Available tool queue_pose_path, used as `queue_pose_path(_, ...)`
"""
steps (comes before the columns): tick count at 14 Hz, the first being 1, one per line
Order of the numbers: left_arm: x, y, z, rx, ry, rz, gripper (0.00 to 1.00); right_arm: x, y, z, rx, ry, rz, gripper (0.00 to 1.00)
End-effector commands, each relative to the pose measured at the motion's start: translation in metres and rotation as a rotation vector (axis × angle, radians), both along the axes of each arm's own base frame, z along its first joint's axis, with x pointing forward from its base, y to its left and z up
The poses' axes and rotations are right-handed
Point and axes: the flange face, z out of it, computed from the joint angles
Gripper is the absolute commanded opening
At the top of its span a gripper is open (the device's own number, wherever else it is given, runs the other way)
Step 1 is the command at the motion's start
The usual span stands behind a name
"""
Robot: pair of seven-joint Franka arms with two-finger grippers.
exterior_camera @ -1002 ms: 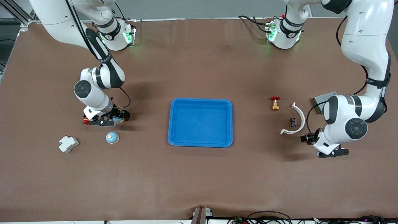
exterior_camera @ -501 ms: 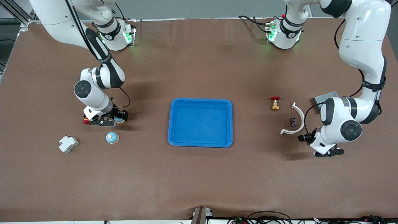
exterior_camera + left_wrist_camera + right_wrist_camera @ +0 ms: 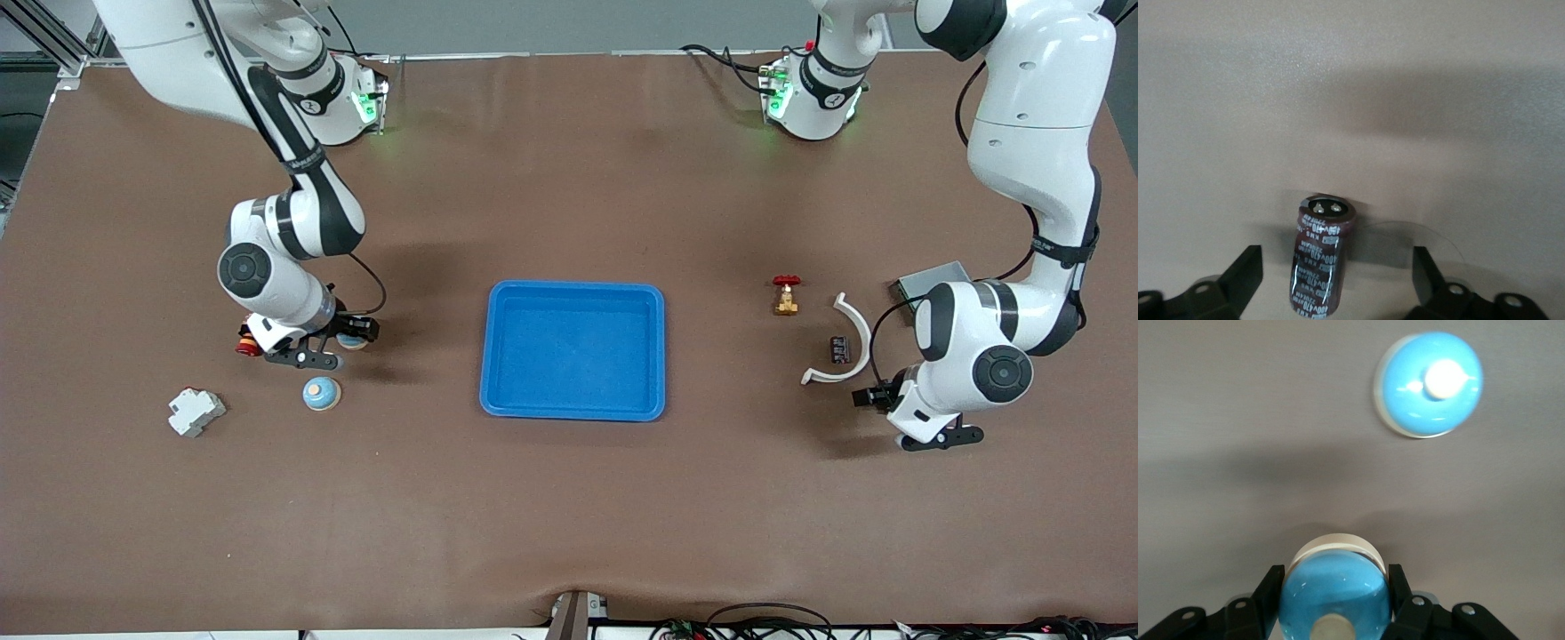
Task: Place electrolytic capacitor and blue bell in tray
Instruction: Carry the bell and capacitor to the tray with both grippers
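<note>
We see a matt brown table (image 3: pixel 569 498), a smooth plastic blue tray (image 3: pixel 573 404), two glossy blue bells (image 3: pixel 1429 383) and a capacitor (image 3: pixel 1319 257) with shiny dark sleeve and metal terminals.

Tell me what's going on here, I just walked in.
Two robot arms are gathering parts for the blue tray, which holds nothing yet. The right gripper is shut on a blue bell at its end of the table, with a second blue bell loose beside it. The left gripper is open around the capacitor, which lies on the table.
</note>
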Motion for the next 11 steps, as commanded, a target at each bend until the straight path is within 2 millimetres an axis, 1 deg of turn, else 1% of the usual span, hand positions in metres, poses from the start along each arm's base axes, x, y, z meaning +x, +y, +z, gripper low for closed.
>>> queue_pose_path(1, 0.003, 0.000, 0.001, 0.009, -0.013, -0.009, 0.75, 0.001, 0.044, 0.030, -0.002, -0.005, -0.058, 0.00)
queue_pose_path(3, 0.003, -0.001, 0.001, 0.010, -0.013, 0.000, 0.61, -0.001, 0.078, 0.038, -0.003, -0.020, -0.109, 0.00)
queue_pose_path(5, 0.003, -0.002, 0.001, 0.006, -0.013, 0.005, 0.44, -0.007, 0.114, 0.047, 0.002, -0.041, -0.153, 0.00)
queue_pose_path(6, 0.003, -0.002, 0.002, 0.005, -0.015, 0.008, 0.38, -0.010, 0.132, 0.053, 0.007, -0.054, -0.177, 0.00)
queue_pose_path(7, 0.003, -0.001, 0.002, 0.006, -0.015, 0.011, 0.31, -0.013, 0.149, 0.053, 0.009, -0.061, -0.200, 0.00)
queue_pose_path(8, 0.003, -0.001, 0.003, 0.004, -0.016, 0.012, 0.21, -0.016, 0.167, 0.049, 0.008, -0.062, -0.229, 0.00)
queue_pose_path(11, 0.006, 0.000, 0.010, -0.002, -0.032, 0.061, 0.04, -0.022, 0.222, 0.037, 0.011, -0.070, -0.303, 0.00)
